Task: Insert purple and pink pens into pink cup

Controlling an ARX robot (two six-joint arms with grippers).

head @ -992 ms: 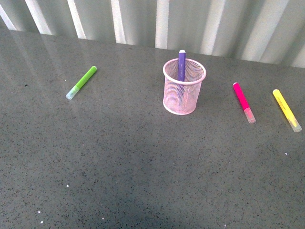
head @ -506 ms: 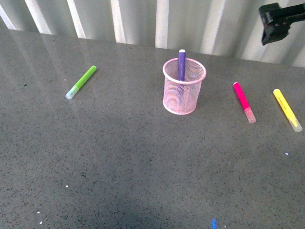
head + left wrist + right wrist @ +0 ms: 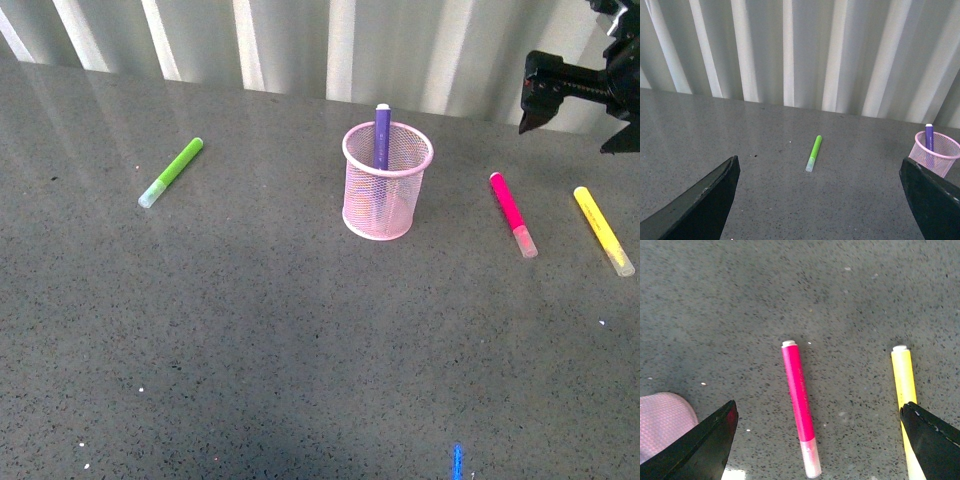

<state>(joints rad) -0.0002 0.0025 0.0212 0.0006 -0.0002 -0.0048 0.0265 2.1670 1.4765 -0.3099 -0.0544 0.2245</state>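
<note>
The dark purple pen (image 3: 381,135) stands in the pink mesh cup (image 3: 386,195), its tip above the rim; the magenta pen (image 3: 511,212), clear cap nearest, lies flat right of the cup, left of a yellow pen (image 3: 601,230). The right claw (image 3: 565,135) hangs beyond the magenta pen, fingers apart and empty; the left claw (image 3: 818,172) is likewise spread.

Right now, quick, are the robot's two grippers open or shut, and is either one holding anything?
Left gripper: open, holding nothing.
Right gripper: open, holding nothing.
</note>
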